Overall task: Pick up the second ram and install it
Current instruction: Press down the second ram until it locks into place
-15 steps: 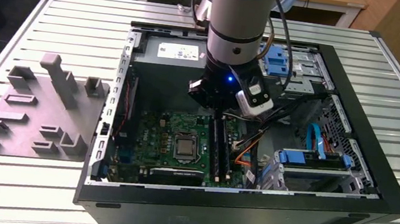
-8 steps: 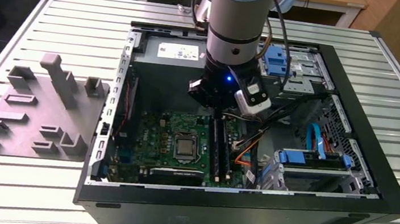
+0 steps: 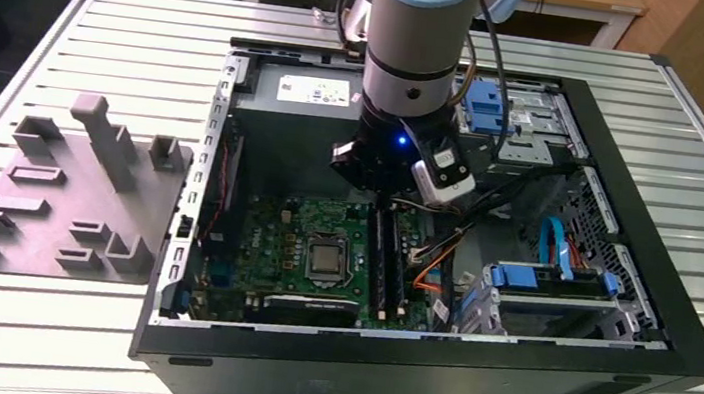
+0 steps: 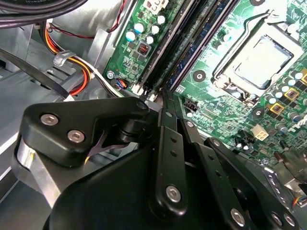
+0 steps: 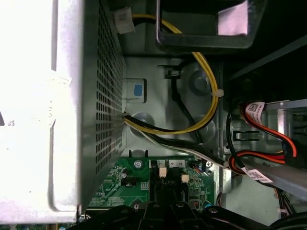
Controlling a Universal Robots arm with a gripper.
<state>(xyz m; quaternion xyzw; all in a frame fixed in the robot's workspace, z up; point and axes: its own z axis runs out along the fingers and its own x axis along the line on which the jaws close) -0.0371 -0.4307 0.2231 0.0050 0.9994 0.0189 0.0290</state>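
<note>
My gripper (image 3: pixel 380 188) hangs inside the open computer case (image 3: pixel 616 240), just above the green motherboard (image 3: pixel 273 238). Two long dark memory sticks lie side by side in the slots beside the processor socket (image 3: pixel 322 254). The second ram (image 3: pixel 388 257) is the one in line with my fingertips. In the second wrist view the black fingers (image 4: pixel 164 134) come together to a point at the end of that ram (image 4: pixel 196 45). Nothing shows between them. I cannot tell whether the tips touch the stick. The first wrist view has the slot ends (image 5: pixel 165 179) just past the gripper (image 5: pixel 168 211).
A grey holder tray (image 3: pixel 70 193) with upright blocks lies outside the case at the exterior view's left. The grey power supply box (image 3: pixel 298 90) sits at the far end. Blue drive carriers (image 3: pixel 558 278) and orange and yellow cables (image 5: pixel 201 72) crowd the exterior view's right.
</note>
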